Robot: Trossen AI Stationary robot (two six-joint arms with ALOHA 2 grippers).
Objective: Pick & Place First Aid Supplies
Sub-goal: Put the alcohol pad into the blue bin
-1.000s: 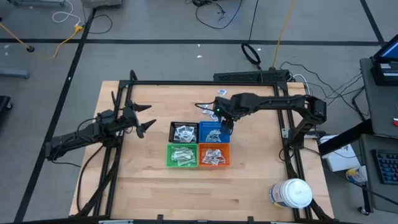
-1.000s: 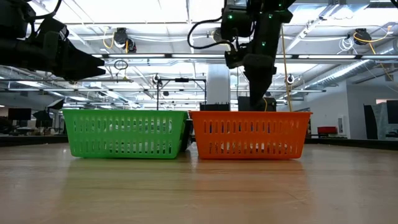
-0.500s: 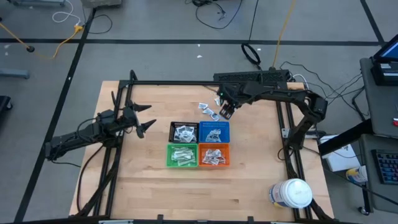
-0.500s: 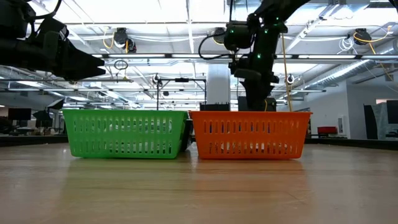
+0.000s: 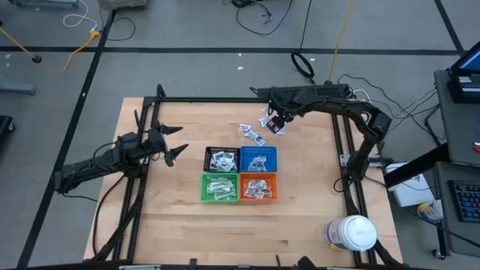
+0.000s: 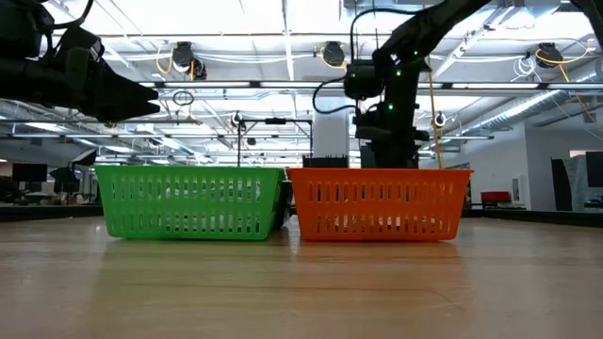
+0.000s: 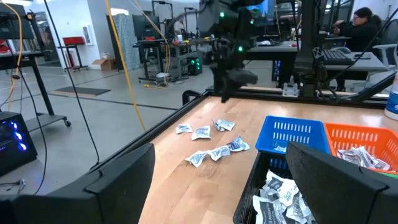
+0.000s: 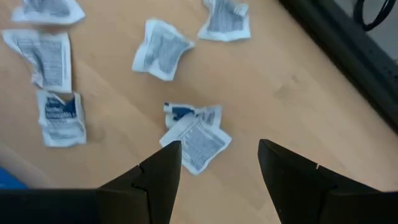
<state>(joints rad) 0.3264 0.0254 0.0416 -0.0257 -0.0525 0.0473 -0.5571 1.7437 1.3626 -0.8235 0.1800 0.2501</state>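
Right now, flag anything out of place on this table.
A handful of crumpled packets lies loose on the bare wood beyond the blue bin, unsorted. A large white jar stands upright at the table's corner. Nothing else stands out.

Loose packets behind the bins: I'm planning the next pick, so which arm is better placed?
Right. Its open claw hangs over the loose packets, one lying between its fingers. The left claw waits beside the black bin, away from them.

Four bins clustered at frame centre, block middle of table; loose packets just above them, upper centre. Bare wood lower half and left: free passage. White jar lower right, at table edge
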